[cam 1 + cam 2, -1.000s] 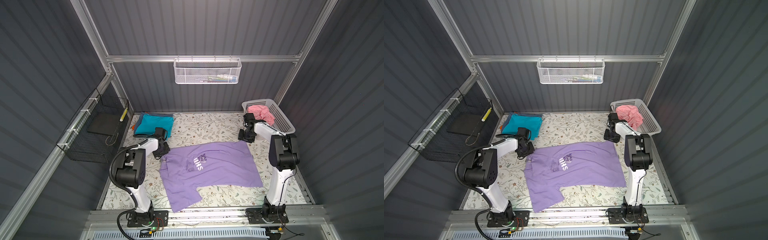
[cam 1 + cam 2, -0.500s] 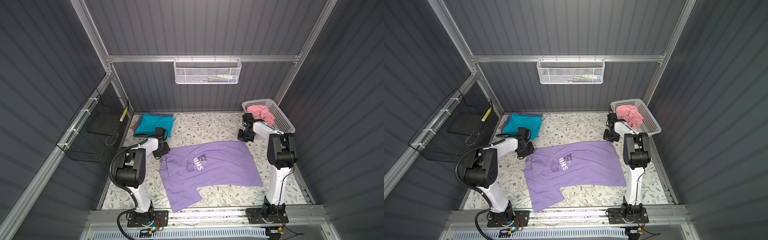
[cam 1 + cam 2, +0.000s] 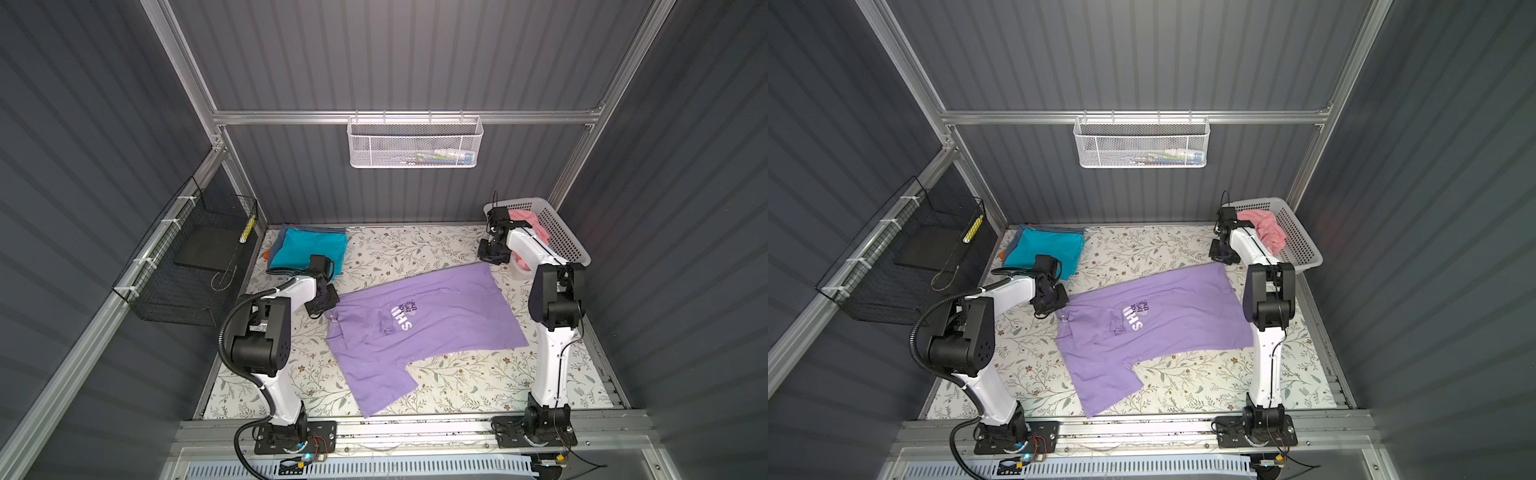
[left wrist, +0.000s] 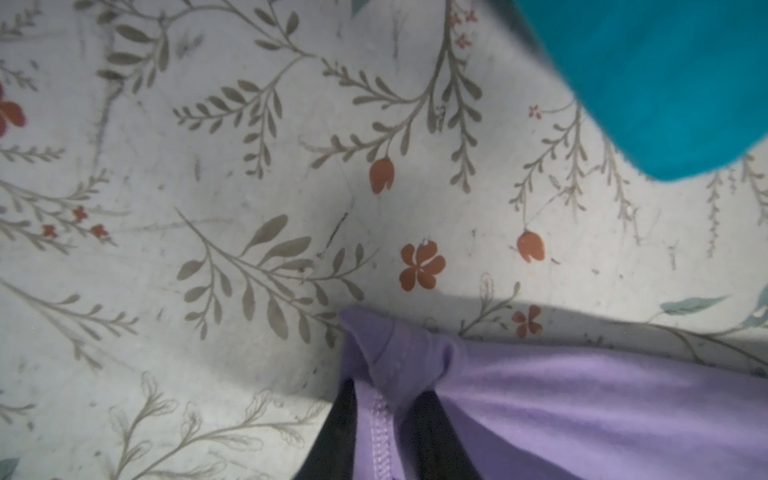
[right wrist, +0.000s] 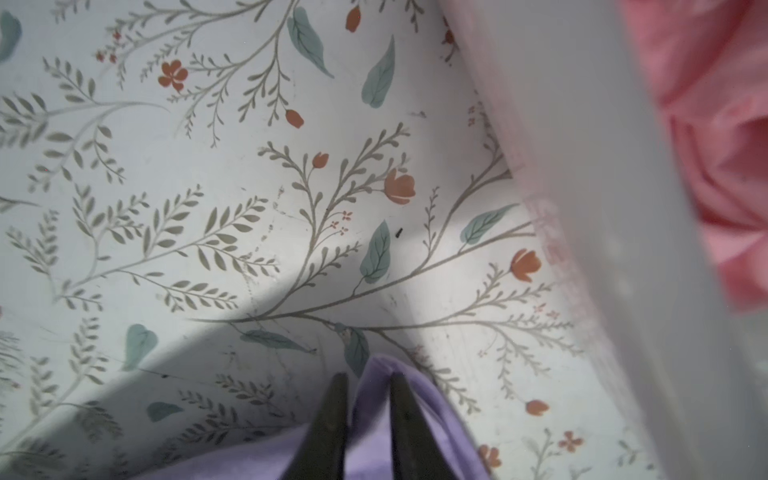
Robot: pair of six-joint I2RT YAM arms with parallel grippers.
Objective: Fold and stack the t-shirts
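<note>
Beside the white basket (image 3: 562,237), on the flowered tabletop (image 3: 415,245), the lavender t-shirt (image 3: 436,328) lies spread print-up, one sleeve trailing away from the basket; the right tool (image 5: 368,379), seen from its wrist camera, has a ridge of lavender cloth standing between its narrow-set fingers (image 5: 332,415), a pinch on the hem corner closest to the basket; half a second earlier that tool sat over the same corner, and it has since eased back alongside the basket, the corner following it, a sign the grip has just taken; at the shirt's opposite end, well apart from the basket, the left tool (image 4: 384,401) is clamped on a bunched fold at the shoulder, in the same place it held a second ago; both far corners therefore appear secured, which suggests the spreading is over and the first fold is about to start, probably by carrying this far edge over toward the near one; inside the basket, a crumpled pink t-shirt (image 3: 1266,232) awaits its turn; across the tabletop from the basket, a folded teal t-shirt (image 3: 309,249) tops the finished stack (image 3: 287,232); with one shirt in hand and one untouched, the job looks a little past halfway; the risk is a thin grip slipping as the cloth lifts.
</note>
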